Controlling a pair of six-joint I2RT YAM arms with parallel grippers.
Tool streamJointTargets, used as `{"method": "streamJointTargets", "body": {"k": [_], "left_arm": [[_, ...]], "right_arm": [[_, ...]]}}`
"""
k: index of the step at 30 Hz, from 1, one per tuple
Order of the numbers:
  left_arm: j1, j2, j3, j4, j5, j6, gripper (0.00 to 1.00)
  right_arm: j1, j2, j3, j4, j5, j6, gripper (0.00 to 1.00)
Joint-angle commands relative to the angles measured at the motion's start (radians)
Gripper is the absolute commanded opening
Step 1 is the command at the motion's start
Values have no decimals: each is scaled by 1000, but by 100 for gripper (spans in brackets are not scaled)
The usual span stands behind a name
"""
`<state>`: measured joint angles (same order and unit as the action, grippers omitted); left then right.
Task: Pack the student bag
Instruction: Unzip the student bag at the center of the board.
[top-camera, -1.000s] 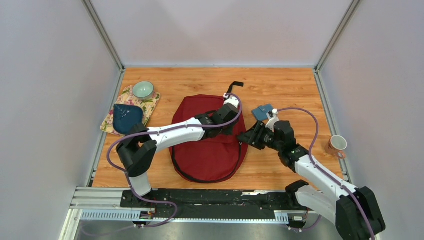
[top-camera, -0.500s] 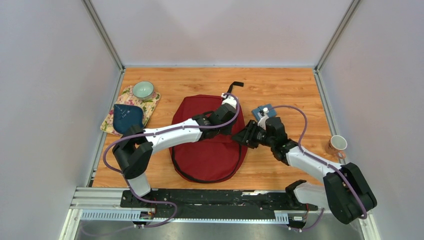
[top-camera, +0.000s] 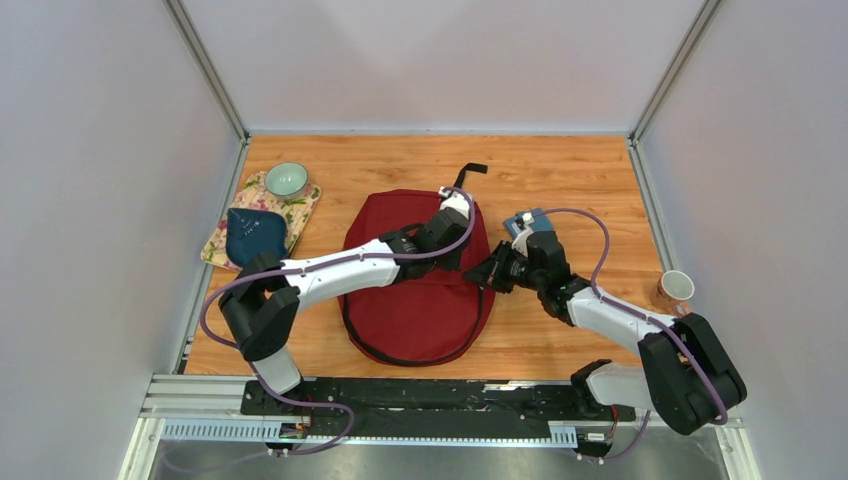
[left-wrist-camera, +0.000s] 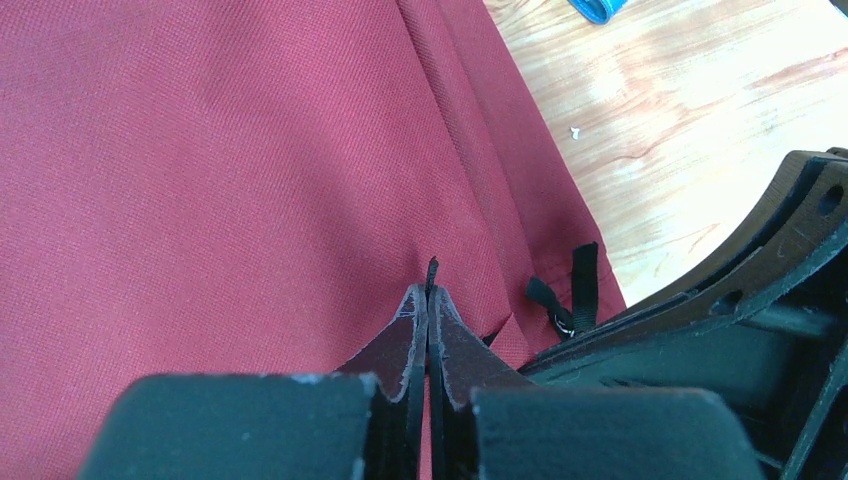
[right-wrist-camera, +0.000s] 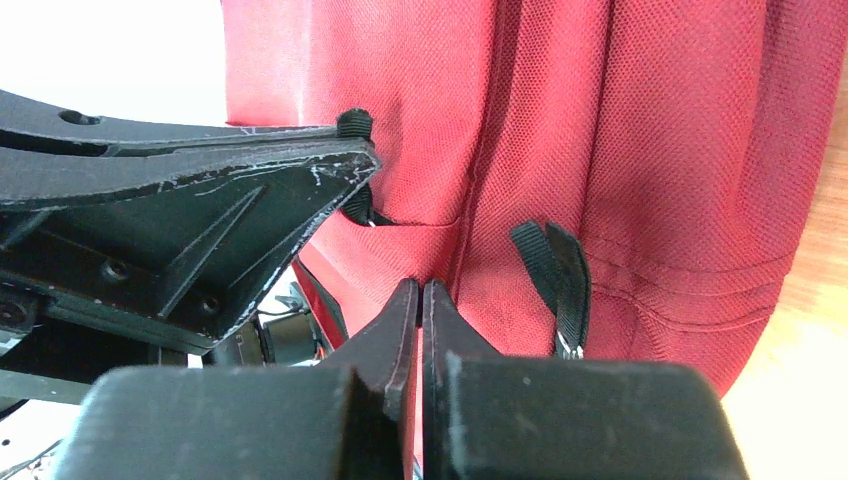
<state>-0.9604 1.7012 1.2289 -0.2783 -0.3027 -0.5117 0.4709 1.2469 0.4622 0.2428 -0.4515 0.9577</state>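
- The wooden table (top-camera: 590, 170) carries the large dark red fabric student bag (top-camera: 415, 310), flat at mid-frame.
- Right tool (right-wrist-camera: 420, 295) is clenched at the bag's right seam; we cannot tell whether it has caught cloth.
- Left tool (left-wrist-camera: 428, 300) pinches a thin black pull tab (left-wrist-camera: 432, 268). We judge this the opening step; next, draw the zipper along.

Matt woven-cloth student bag (left-wrist-camera: 200, 150), smooth wood-grain table (left-wrist-camera: 700, 130).
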Motion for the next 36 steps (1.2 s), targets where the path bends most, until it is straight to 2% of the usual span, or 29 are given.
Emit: {"method": "streamJointTargets", "body": {"k": [1, 5, 9, 15, 21, 28, 29, 30, 31, 32, 33, 34, 36], "left_arm": [[9, -75, -23, 30, -32, 1, 0], [23, -121, -66, 25, -70, 21, 0], [55, -210, -144, 7, -127, 55, 0], [169, -388, -299, -25, -214, 105, 0], [287, -546, -436, -29, -202, 105, 0], [293, -584, -511, -13, -135, 47, 0], [295, -586, -519, -12, -128, 35, 0], [293, -592, -529, -6, -122, 32, 5], [292, -595, -534, -2, -116, 29, 18], [295, -598, -537, -1, -115, 24, 23], [293, -607, -543, 1, -116, 21, 28], [292, -614, -548, 2, -124, 22, 40], [295, -630, -560, 4, -130, 21, 51]], "right_arm": [[6, -30, 16, -9, 65, -16, 0], [5, -44, 23, -103, 106, -51, 0], [2, -43, 18, -125, 123, -56, 0], [-5, -47, 12, -129, 126, -59, 0], [-9, -47, 16, -131, 123, -65, 0], [-9, -37, 30, -116, 96, -70, 0], [-9, -37, 32, -115, 91, -73, 3], [-8, -43, 35, -119, 86, -76, 7], [-9, -46, 38, -125, 83, -80, 11], [-8, -52, 42, -140, 85, -83, 21], [-8, -67, 44, -151, 88, -88, 26], [-8, -75, 47, -160, 96, -96, 30], [-8, -101, 55, -191, 106, -106, 38]]}}
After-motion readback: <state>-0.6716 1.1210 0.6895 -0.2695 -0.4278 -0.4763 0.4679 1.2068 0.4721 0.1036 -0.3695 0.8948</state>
